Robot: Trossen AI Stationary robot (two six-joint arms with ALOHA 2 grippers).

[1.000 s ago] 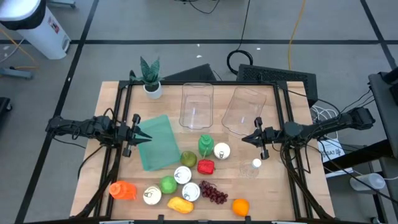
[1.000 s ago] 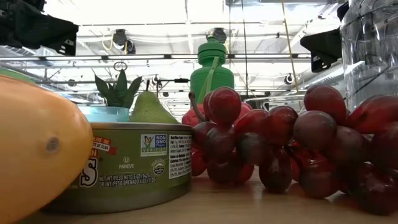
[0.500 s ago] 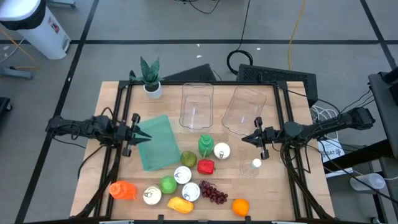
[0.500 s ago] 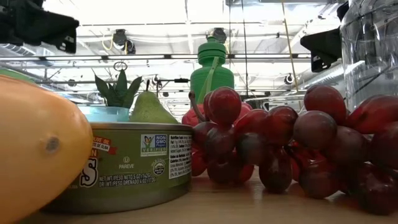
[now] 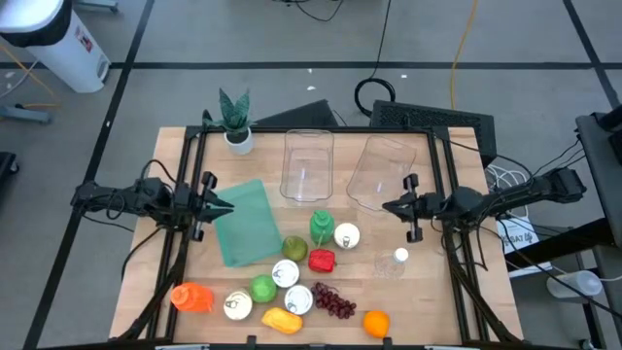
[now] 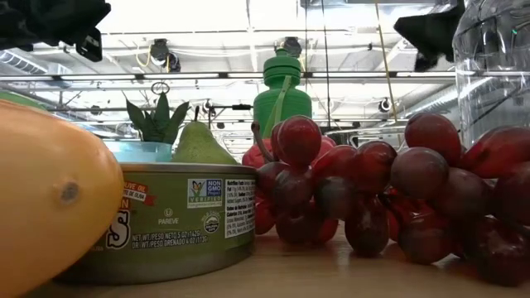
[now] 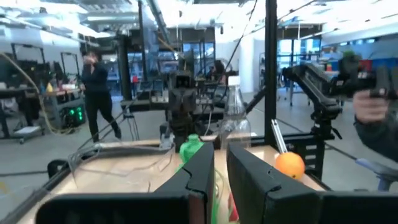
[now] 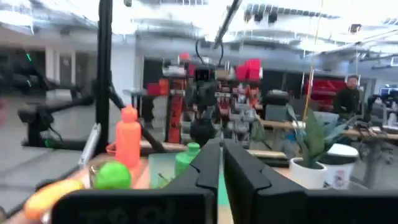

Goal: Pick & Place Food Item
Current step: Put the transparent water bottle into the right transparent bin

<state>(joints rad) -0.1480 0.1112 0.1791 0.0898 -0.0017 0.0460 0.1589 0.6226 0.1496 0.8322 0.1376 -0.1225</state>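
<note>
A grey floor (image 5: 243, 39) crossed by dark taped lines surrounds the wooden worktop (image 5: 437, 301), with a white cylindrical bin (image 5: 58, 44) at one corner and black and yellow cables (image 5: 465, 39) trailing across it. Beyond the worktop lies a large open workshop under a bright ceiling (image 6: 207, 16) with pipes and hanging lamps. A person in dark clothes (image 7: 99, 87) stands among benches and equipment racks, and red cabinets (image 8: 252, 71) show farther back
</note>
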